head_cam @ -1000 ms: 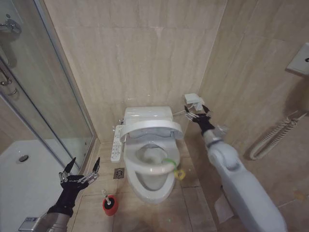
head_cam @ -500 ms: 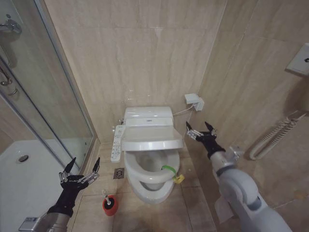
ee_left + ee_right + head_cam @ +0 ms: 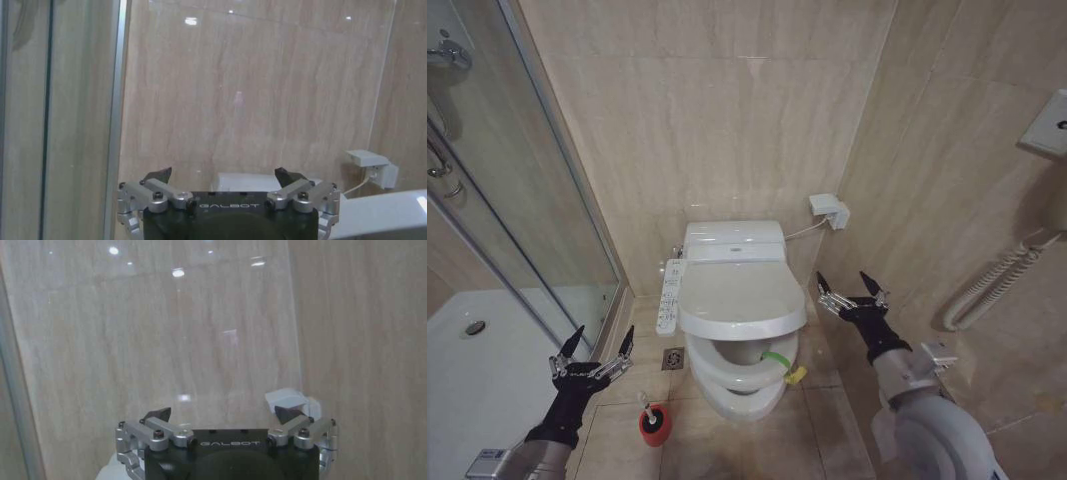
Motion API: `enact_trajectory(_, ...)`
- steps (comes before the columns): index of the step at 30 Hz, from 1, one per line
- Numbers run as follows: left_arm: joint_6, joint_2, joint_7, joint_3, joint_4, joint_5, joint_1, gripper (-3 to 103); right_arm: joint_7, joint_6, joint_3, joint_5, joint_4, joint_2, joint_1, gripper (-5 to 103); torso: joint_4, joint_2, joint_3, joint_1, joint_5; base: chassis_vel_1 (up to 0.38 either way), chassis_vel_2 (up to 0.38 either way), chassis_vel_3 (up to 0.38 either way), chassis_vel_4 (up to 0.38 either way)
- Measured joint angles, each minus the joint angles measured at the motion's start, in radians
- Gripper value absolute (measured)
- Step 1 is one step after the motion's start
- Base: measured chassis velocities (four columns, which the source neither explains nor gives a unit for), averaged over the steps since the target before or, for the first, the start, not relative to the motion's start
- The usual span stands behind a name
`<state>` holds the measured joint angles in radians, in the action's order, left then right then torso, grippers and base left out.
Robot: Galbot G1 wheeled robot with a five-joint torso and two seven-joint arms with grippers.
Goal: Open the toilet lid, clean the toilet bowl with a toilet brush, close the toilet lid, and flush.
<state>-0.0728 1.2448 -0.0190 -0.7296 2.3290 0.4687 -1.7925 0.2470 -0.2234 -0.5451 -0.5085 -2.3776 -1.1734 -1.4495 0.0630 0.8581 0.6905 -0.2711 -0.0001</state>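
Beige marble-look tiles [image 3: 727, 120] are laid over both walls and the floor [image 3: 827, 420]. A glass shower enclosure [image 3: 517, 200] is seen, and a floor drain [image 3: 674, 358].

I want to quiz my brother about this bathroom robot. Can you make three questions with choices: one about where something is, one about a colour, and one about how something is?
1. Where does the toilet brush stand?
A. On the floor beside the toilet bowl
B. On the tank
C. In the shower

2. What colour is the brush holder?
A. Blue
B. Red
C. Green

3. How is the toilet lid?
A. Upright against the tank
B. Taken off
C. Partly lowered over the seat

Answers:
1 A: the brush sits on the tiles on the robot's left of the bowl.
2 B: the small cup is red.
3 C: the lid hangs over the seat with a gap at the front.
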Motion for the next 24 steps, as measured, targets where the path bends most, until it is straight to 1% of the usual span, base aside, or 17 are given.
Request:
enact_trajectory(2, 0.000, 0.000, 0.000, 0.000, 0.000, 0.000, 0.000, 100, -0.003, 0.003, -0.004, 0.005, -0.006, -0.006, -0.014, 100, 0.0001, 0.000, 0.000, 0.000, 0.0000, 0.000, 0.000, 0.000, 0.000)
enact_trajectory(5, 0.000, 0.000, 0.000, 0.000, 0.000, 0.000, 0.000, 100, -0.059, 0.043, -0.014, 0.050, -0.010, -0.022, -0.060, 100, 0.0000, 0.000, 0.000, 0.000, 0.0001, 0.000, 0.000, 0.000, 0.000)
enact_trajectory(6, 0.000, 0.000, 0.000, 0.000, 0.000, 0.000, 0.000, 100, -0.059, 0.043, -0.014, 0.050, -0.010, -0.022, -0.060, 100, 0.0000, 0.000, 0.000, 0.000, 0.0001, 0.000, 0.000, 0.000, 0.000)
enact_trajectory(9, 0.000, 0.000, 0.000, 0.000, 0.000, 0.000, 0.000, 100, -0.152, 0.104, -0.033, 0.123, -0.001, -0.045, -0.102, 100, 0.0000, 0.000, 0.000, 0.000, 0.0002, 0.000, 0.000, 0.000, 0.000)
enact_trajectory(10, 0.000, 0.000, 0.000, 0.000, 0.000, 0.000, 0.000, 100, -0.152, 0.104, -0.033, 0.123, -0.001, -0.045, -0.102, 100, 0.0000, 0.000, 0.000, 0.000, 0.0002, 0.000, 0.000, 0.000, 0.000)
enact_trajectory(12, 0.000, 0.000, 0.000, 0.000, 0.000, 0.000, 0.000, 100, -0.196, 0.137, -0.040, 0.141, -0.001, -0.064, -0.132, 100, 0.0001, 0.000, 0.000, 0.000, 0.0001, 0.000, 0.000, 0.000, 0.000)
enact_trajectory(13, 0.000, 0.000, 0.000, 0.000, 0.000, 0.000, 0.000, 100, -0.238, 0.163, -0.050, 0.156, -0.001, -0.076, -0.152, 100, 0.0002, 0.000, 0.000, 0.000, 0.0001, 0.000, 0.000, 0.000, 0.000)
enact_trajectory(14, 0.000, 0.000, 0.000, 0.000, 0.000, 0.000, 0.000, 100, -0.238, 0.163, -0.050, 0.156, -0.001, -0.076, -0.152, 100, 0.0002, 0.000, 0.000, 0.000, 0.0001, 0.000, 0.000, 0.000, 0.000)
enact_trajectory(16, 0.000, 0.000, 0.000, 0.000, 0.000, 0.000, 0.000, 100, -0.289, 0.178, -0.068, 0.159, -0.006, -0.086, -0.171, 100, 0.0001, 0.000, 0.000, 0.000, 0.0001, 0.000, 0.000, 0.000, 0.000)
enact_trajectory(18, 0.000, 0.000, 0.000, 0.000, 0.000, 0.000, 0.000, 100, -0.348, 0.178, -0.095, 0.131, -0.029, -0.100, -0.201, 100, -0.0002, 0.000, 0.000, 0.000, 0.0000, 0.000, 0.000, 0.000, 0.000)
enact_trajectory(20, 0.000, 0.000, 0.000, 0.000, 0.000, 0.000, 0.000, 100, -0.360, 0.176, -0.101, 0.124, -0.034, -0.103, -0.206, 100, -0.0001, 0.000, 0.000, 0.000, 0.0000, 0.000, 0.000, 0.000, 0.000)
enact_trajectory(21, 0.000, 0.000, 0.000, 0.000, 0.000, 0.000, 0.000, 100, -0.404, 0.166, -0.127, 0.113, -0.052, -0.125, -0.234, 100, 0.0001, 0.000, 0.000, 0.000, -0.0001, 0.000, 0.000, 0.000, 0.000)
enact_trajectory(22, 0.000, 0.000, 0.000, 0.000, 0.000, 0.000, 0.000, 100, -0.423, 0.165, -0.137, 0.115, -0.061, -0.139, -0.249, 100, 0.0001, 0.000, 0.000, 0.000, 0.0001, 0.000, 0.000, 0.000, 0.000)
enact_trajectory(24, 0.000, 0.000, 0.000, 0.000, 0.000, 0.000, 0.000, 100, -0.432, 0.166, -0.144, 0.123, -0.070, -0.153, -0.265, 100, 0.0000, 0.000, 0.000, 0.000, 0.0000, 0.000, 0.000, 0.000, 0.000)
